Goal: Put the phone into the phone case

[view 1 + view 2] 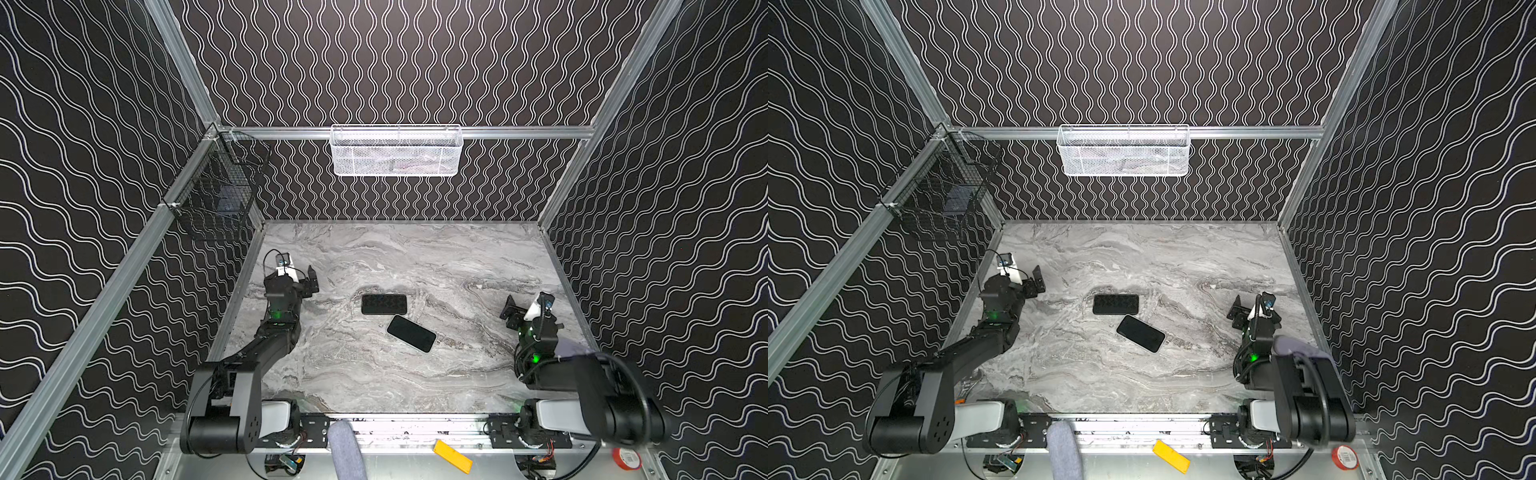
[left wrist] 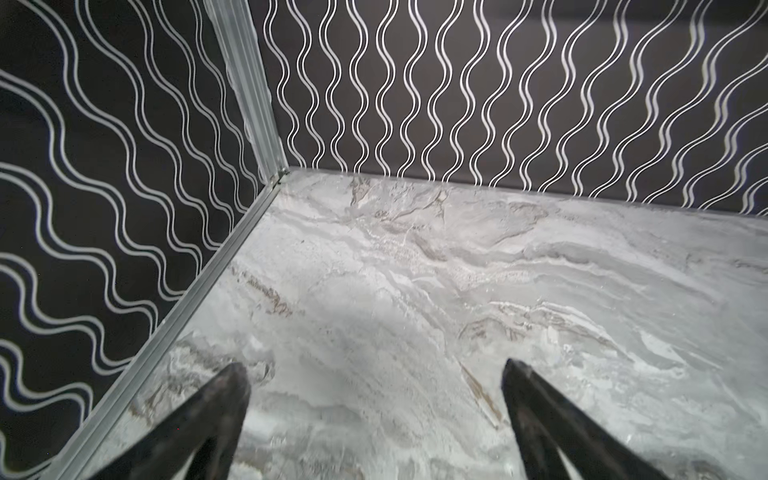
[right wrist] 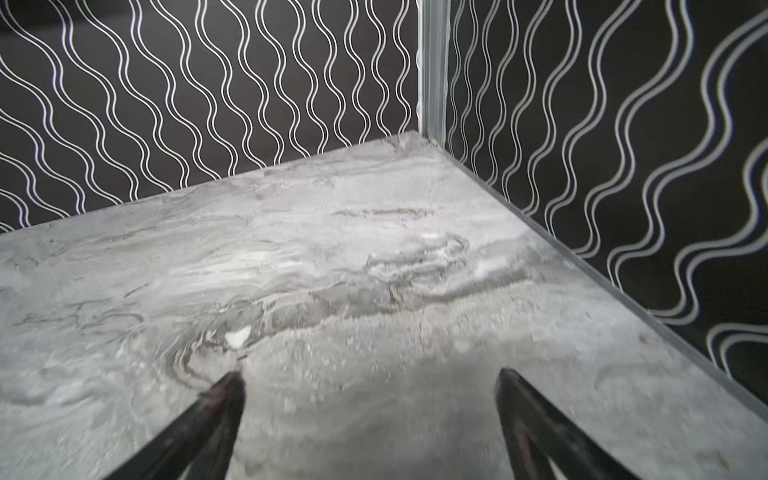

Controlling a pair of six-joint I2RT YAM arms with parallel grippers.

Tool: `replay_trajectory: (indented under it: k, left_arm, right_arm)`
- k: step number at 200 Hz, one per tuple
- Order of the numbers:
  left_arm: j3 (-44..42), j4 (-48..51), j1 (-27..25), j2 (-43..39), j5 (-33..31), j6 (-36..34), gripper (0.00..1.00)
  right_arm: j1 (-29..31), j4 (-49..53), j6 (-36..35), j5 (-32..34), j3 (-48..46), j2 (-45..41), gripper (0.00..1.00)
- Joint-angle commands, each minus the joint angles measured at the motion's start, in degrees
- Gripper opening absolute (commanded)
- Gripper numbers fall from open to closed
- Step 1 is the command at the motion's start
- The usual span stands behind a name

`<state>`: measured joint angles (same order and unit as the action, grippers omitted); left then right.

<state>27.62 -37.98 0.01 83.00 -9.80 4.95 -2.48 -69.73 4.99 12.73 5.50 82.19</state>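
Note:
The phone case [image 1: 384, 304] [image 1: 1116, 304] is a black rectangle lying flat and crosswise mid-table, in both top views. Just in front of it and a little to the right lies the phone [image 1: 411, 333] [image 1: 1140, 333], glossy black, screen dark, turned at an angle; its near corner almost meets the case. My left gripper [image 1: 312, 279] [image 1: 1038, 280] [image 2: 374, 374] hovers open by the left wall, well left of the case. My right gripper [image 1: 509, 309] [image 1: 1235, 309] [image 3: 370, 380] is open near the right wall, well right of the phone. Neither wrist view shows phone or case.
The grey marble table [image 1: 374, 374] is walled on three sides. A white mesh basket [image 1: 396, 150] hangs on the back rail and a black wire basket [image 1: 220, 195] on the left rail. Beyond the front edge lie a yellow piece [image 1: 452, 456] and a red tape roll [image 1: 625, 458].

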Motion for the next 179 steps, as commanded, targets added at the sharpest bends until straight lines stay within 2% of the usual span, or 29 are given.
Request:
replay_trajectory:
  k: [1,12,33,49,55,65,80,93,102,119,143,179]
  left_arm:
    - [0.92,0.48,0.32,-0.95,4.71,-3.29,0.99]
    - [-0.37,-0.31,0.28,-0.86,4.82,-3.24,0.99]
    - [-3.15,-6.56,0.34,2.58,8.56,-4.52,0.99]
    - [-6.00,-13.64,0.30,5.48,7.61,-3.82,0.99]
    - [-6.46,-16.89,0.27,7.03,9.03,-4.74,0.99]
    - [-5.84,-15.59,0.30,8.02,13.97,-7.47,0.98]
    - [-8.31,-26.50,-0.01,13.20,13.55,-6.96,0.99]
    - [-6.08,-18.77,-0.83,11.49,12.15,-8.26,0.99]
    - [-6.13,-21.33,-1.74,12.79,10.42,-8.69,0.99]
    - [-6.23,-20.99,-1.94,12.25,10.01,-8.81,0.99]
    - [-6.21,-21.13,-2.81,12.52,8.31,-9.18,0.99]
    - [-6.17,-21.08,-2.82,12.48,8.25,-9.16,0.99]
  right_arm:
    - [-0.07,-13.60,-2.02,-2.28,0.93,5.91,0.97]
    - [-0.07,-16.60,-2.64,-2.72,1.17,7.46,0.99]
    - [-0.33,-1.09,-1.42,-3.61,5.39,3.44,1.00]
    - [-0.46,-5.15,-1.94,-3.36,5.83,6.00,1.00]
    - [-0.51,-6.67,-2.28,-3.41,5.47,6.59,0.99]
    - [-0.51,-3.12,-1.70,-3.27,6.14,5.54,0.99]
    - [-0.64,1.84,-1.19,-1.56,8.52,5.18,0.99]
    - [-0.65,0.11,-1.69,-2.19,8.28,5.81,1.00]
    - [-0.60,-1.33,-1.96,-2.27,8.02,6.25,1.00]
    - [-0.53,1.33,-1.91,-2.35,8.61,5.47,1.00]
    - [-0.46,-0.01,-2.40,-2.26,8.48,5.92,1.00]
    - [0.02,1.21,-2.94,-2.54,9.05,6.04,1.00]
